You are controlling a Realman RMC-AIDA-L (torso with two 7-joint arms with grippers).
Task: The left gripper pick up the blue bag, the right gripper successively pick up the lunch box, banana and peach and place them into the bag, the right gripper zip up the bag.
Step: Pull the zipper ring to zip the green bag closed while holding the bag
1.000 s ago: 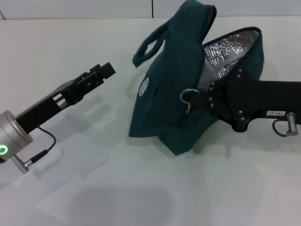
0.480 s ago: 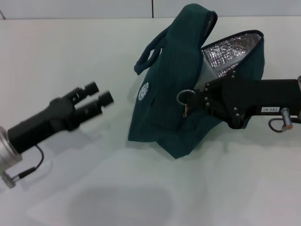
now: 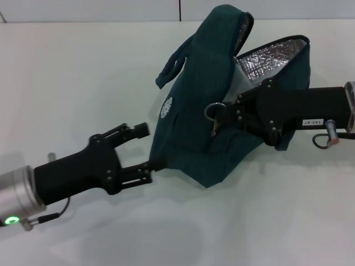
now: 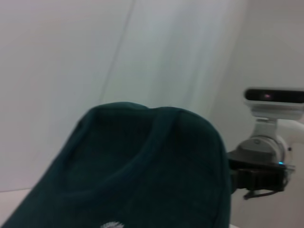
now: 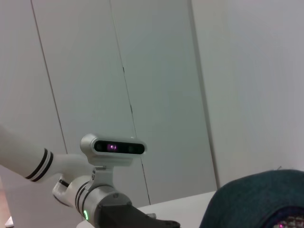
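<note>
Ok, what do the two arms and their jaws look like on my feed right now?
Both are matte black with linkage-style jaws studded with small screws. The left gripper sits on a black forearm ending in a silver cylindrical wrist with a green ring light and a thin black cable. The right gripper has a black forearm with a small white label, a silver collar and a looped cable.

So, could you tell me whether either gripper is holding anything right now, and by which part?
The right gripper grips the blue bag at its ring zipper pull. The left gripper is open beside the bag's lower side, holding nothing.
</note>
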